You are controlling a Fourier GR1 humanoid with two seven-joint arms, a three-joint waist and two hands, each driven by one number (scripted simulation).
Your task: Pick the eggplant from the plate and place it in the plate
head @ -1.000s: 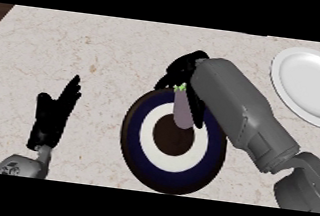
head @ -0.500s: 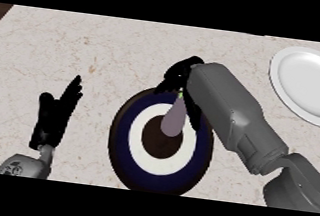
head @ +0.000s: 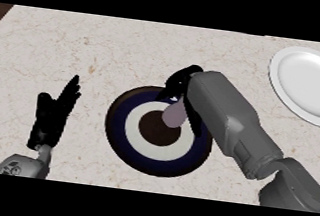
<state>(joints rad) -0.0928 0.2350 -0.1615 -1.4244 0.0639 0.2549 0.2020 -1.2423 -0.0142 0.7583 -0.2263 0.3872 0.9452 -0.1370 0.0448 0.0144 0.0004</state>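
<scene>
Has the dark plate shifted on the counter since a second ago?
Yes. The dark plate has slid left, away from the white plate that stays at the counter's right edge. The eggplant lies over it under the right robot hand.

Glossy white plate (head: 314,86) on a speckled, stone-like matt counter (head: 66,48).

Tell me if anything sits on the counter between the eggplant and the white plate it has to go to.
Nothing visible does. The pale purple eggplant is over the dark blue ringed plate under the right hand. Between it and the white plate only the robot's own grey right forearm crosses the bare marble counter.
</scene>
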